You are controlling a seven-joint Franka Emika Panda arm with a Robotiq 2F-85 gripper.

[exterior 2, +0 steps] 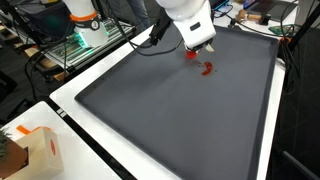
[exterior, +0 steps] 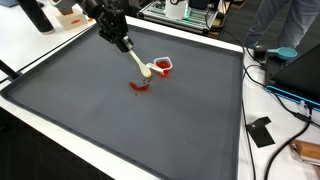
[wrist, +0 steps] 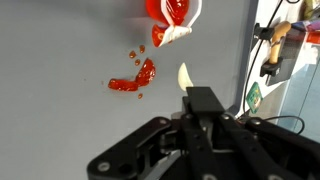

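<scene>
A dark grey mat (exterior: pixel 120 120) covers most of a white table (exterior: pixel 262 160) and fills the middle of both exterior views. At the right edge of the frame in an exterior view, cables (exterior: pixel 285 95) lie on the table. In an exterior view a cardboard box (exterior 2: pixel 32 150) stands in the lower left corner.

The gripper (exterior: pixel 127 47) hangs over the upper part of the mat, left of centre, and it is clenched on a pale spoon (exterior: pixel 138 62). The spoon is just below and right of the fingers. Its free end is low over the mat, just beside a small white cup (exterior: pixel 163 66) with red sauce inside. A red spill (exterior: pixel 139 86) lies on the mat a little below the spoon end, apart from the cup.

The long axis of the spoon runs from upper left to lower right of the frame, and the round end points toward the cup. In the wrist view the spoon tip (wrist: pixel 185 76) points up the frame from the gripper (wrist: pixel 203 100). The cup (wrist: pixel 170 20) is above it at the top edge and the spill (wrist: pixel 135 78) is left of it.
</scene>
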